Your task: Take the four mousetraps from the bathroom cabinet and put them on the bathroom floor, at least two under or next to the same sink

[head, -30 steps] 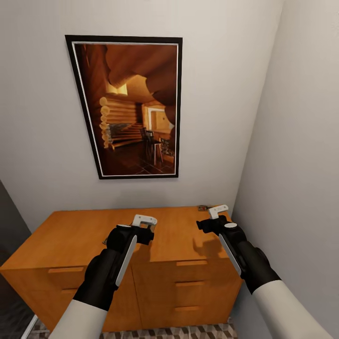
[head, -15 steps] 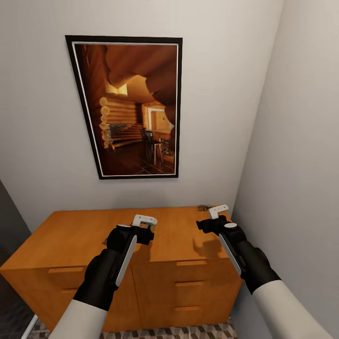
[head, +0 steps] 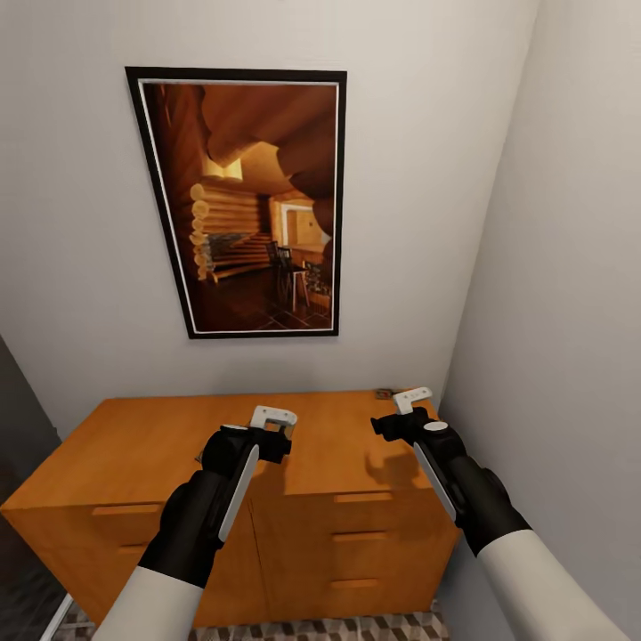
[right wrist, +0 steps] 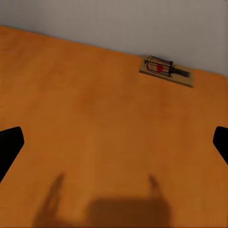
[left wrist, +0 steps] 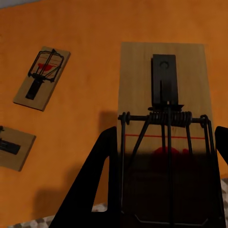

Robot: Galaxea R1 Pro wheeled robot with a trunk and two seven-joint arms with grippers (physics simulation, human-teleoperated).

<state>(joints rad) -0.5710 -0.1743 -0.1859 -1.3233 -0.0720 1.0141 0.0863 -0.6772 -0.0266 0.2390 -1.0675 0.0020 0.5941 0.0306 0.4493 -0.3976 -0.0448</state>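
Observation:
The orange-brown cabinet point(head: 133, 436) stands against the wall in front of me. Both grippers hover over its top. My left gripper point(head: 271, 417) is shut on a mousetrap point(left wrist: 164, 95), a wooden board with a dark spring and a red mark, held between the dark fingers point(left wrist: 102, 161). Two more mousetraps point(left wrist: 42, 78) point(left wrist: 14, 147) lie flat on the cabinet top beyond it. My right gripper point(head: 411, 398) is open over bare wood, and another mousetrap point(right wrist: 166, 70) lies ahead of it by the back wall, also seen small at the cabinet's back right corner point(head: 385, 393).
A large framed picture point(head: 249, 205) hangs on the wall above the cabinet. A side wall point(head: 552, 312) closes in on the right. A strip of cube-patterned bathroom floor point(head: 356, 628) shows below the drawer fronts. A dark surface point(head: 18, 401) rises at the left.

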